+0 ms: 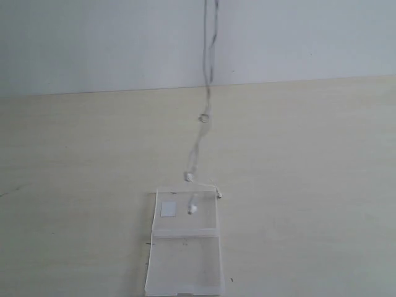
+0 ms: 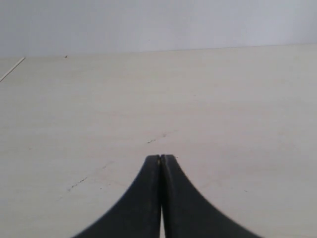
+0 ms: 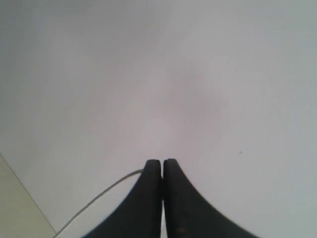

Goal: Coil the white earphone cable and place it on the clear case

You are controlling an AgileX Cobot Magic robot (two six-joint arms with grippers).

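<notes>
Clear case [image 1: 185,266] clipped below; white earphone cable [image 1: 208,93] leaves frame above.

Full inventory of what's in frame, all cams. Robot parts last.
white earphone cable: one, white, hangs from above the exterior view down to the table
earbud: two, white, one inside the case, the other at its corner
clear case: one, transparent, open flat, bottom centre
label: one, white, in the case beside the earbud
table: one, pale wood
wall: whitish, behind
left gripper: black, shut, empty
right gripper: black, shut, cable trailing from it
</notes>
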